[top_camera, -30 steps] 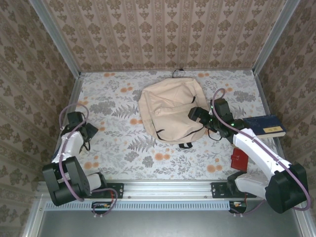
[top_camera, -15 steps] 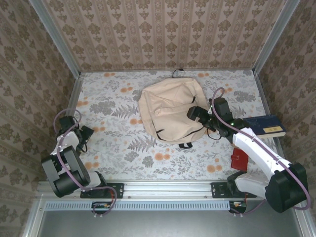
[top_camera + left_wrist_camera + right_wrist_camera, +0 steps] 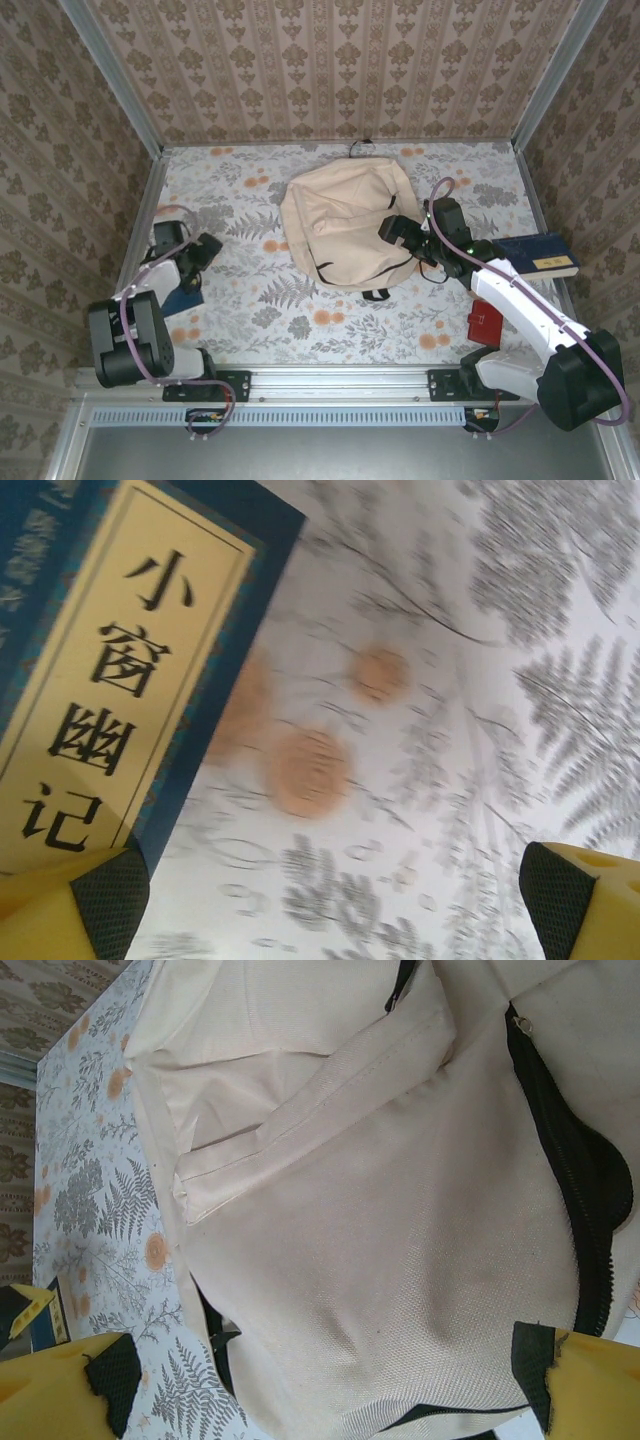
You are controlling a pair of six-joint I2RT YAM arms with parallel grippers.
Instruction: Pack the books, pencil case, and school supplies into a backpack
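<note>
Swinging inward from the left edge of the desk (image 3: 300, 320), the left tool (image 3: 205, 250) is now released and dragging a navy book (image 3: 110, 670) along with it, while the right tool (image 3: 320, 1380), also released, is hanging over the backpack (image 3: 330, 215) mid-desk. Packing seems to be barely beginning: this book and a second book (image 3: 538, 257) at the right edge are both lying outside the backpack.

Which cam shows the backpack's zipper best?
Right wrist: the zipper is close up, teeth visible, slightly gaping. Top external shows the whole backpack, its zippers just thin dark lines.
</note>
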